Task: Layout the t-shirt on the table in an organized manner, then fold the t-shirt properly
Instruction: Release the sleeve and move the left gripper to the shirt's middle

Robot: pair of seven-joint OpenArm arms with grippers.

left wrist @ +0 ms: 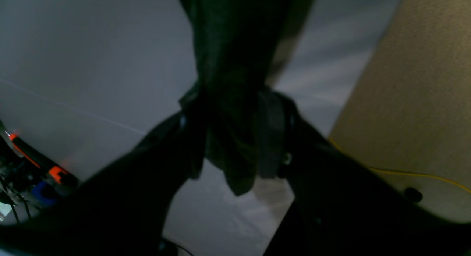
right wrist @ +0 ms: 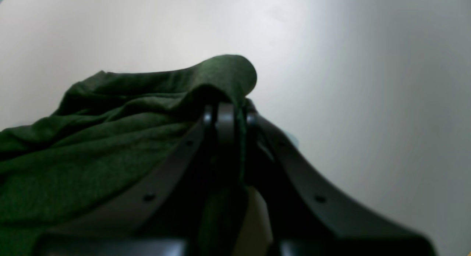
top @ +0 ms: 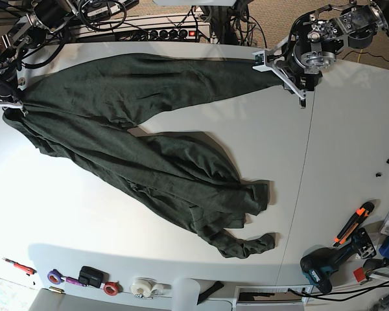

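Presently the layout stage is only partly done: the t-shirt point(top: 149, 155) is lying stretched along the far edge of the counter point(top: 350, 149), while its lower body is trailing in a rumpled diagonal toward the near side, bunched and overlapping itself at the end. The right tool point(right wrist: 230, 112) is pinching a fold of the green fabric between nearly closed jaws at the far corner on the base view's left. The left tool point(left wrist: 235, 138) is standing over the opposite end with cloth hanging between its jaws, which are open; whether it is letting go I cannot tell, as the wrist view is blurred. In my judgement the garment is needing to be spread flat and squared, and no fold is showing as made. No containers are taking part; a drill point(top: 324, 265) and tape rolls point(top: 142, 287) are sitting loose along the near edge.
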